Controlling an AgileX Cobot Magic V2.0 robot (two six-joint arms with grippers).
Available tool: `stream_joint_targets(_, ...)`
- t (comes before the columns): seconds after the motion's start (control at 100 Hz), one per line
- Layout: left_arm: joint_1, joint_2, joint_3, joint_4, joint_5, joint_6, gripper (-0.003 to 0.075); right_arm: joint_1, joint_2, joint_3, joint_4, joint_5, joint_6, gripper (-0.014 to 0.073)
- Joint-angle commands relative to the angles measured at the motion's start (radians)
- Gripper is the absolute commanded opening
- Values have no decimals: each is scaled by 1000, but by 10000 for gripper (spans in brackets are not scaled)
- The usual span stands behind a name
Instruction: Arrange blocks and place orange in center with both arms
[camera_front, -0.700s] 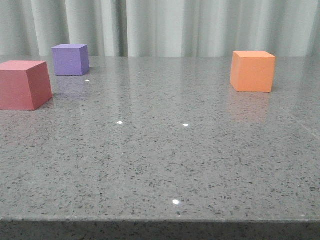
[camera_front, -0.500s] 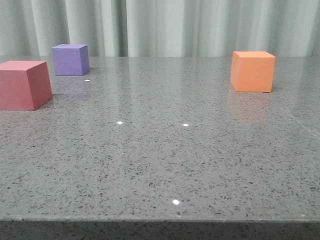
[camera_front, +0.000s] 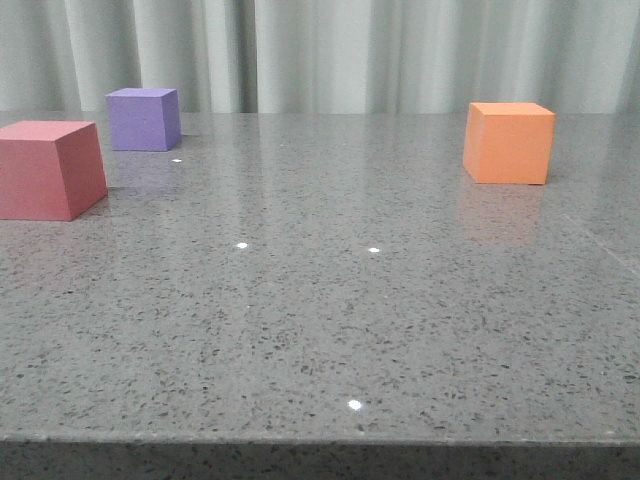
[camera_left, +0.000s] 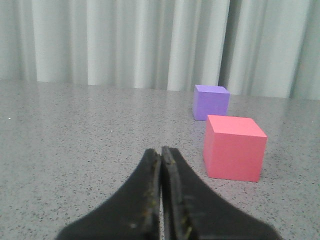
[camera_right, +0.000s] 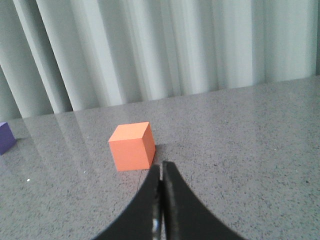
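We see nothing moved since a moment ago: orange cube (camera_front: 508, 143) near the tabletop's (camera_front: 320, 320) right edge, both pincers (camera_left: 161, 152) (camera_right: 161, 167) closed, empty; arranging hasn't begun.

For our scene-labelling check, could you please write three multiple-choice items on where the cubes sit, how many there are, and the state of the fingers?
1. In the front view, the orange cube sits:
A. far right
B. far left
C. on the purple cube

2. Cubes on the table:
A. two
B. three
C. five

3. The left gripper fingers are:
A. wide open
B. holding the pinkish-red cube
C. shut, empty

Answers: 1 A, it stands alone at the right; 2 B, orange, purple, pinkish-red; 3 C, fingers pressed together, cube apart.
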Motion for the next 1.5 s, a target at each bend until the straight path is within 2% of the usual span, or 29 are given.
stream_joint_targets(0.0, 4, -31, 42, -1, -83, -1, -19, 1, 103, -128, 5, 41, -8, -67)
stream_joint_targets(0.29, 4, -31, 42, -1, -83, -1, -19, 1, 471, -482, 5, 374, -8, -67)
stream_joint_targets(0.4, 4, -31, 42, -1, -83, -1, -19, 1, 579, -539, 6, 399, -8, -67)
stream_joint_targets(0.58, 4, -31, 42, -1, -83, -1, -19, 1, 677, -544, 9, 417, -8, -62)
stream_joint_targets(0.65, 4, -31, 42, -1, -83, -1, -19, 1, 702, -544, 9, 445, -8, -36)
stream_joint_targets(0.72, 4, -31, 42, -1, -83, -1, -19, 1, 722, -544, 9, 473, -8, 46)
stream_joint_targets(0.76, 4, -31, 42, -1, -83, -1, -19, 1, 729, -544, 9, 490, -8, 127)
stream_joint_targets(0.93, 4, -31, 42, -1, -83, -1, -19, 1, 745, -544, 8, 532, -8, 604)
stream_joint_targets(0.97, 4, -31, 42, -1, -83, -1, -19, 1, 745, -544, 10, 524, -8, 675)
stream_joint_targets(1.05, 4, -31, 42, -1, -83, -1, -19, 1, 745, -544, 22, 497, -8, 642)
stream_joint_targets(1.21, 4, -31, 42, -1, -83, -1, -19, 8, 785, -560, 94, 434, -8, 638)
stream_joint_targets(1.49, 4, -31, 42, -1, -83, -1, -19, 125, 1068, -765, 60, 416, -8, 638)
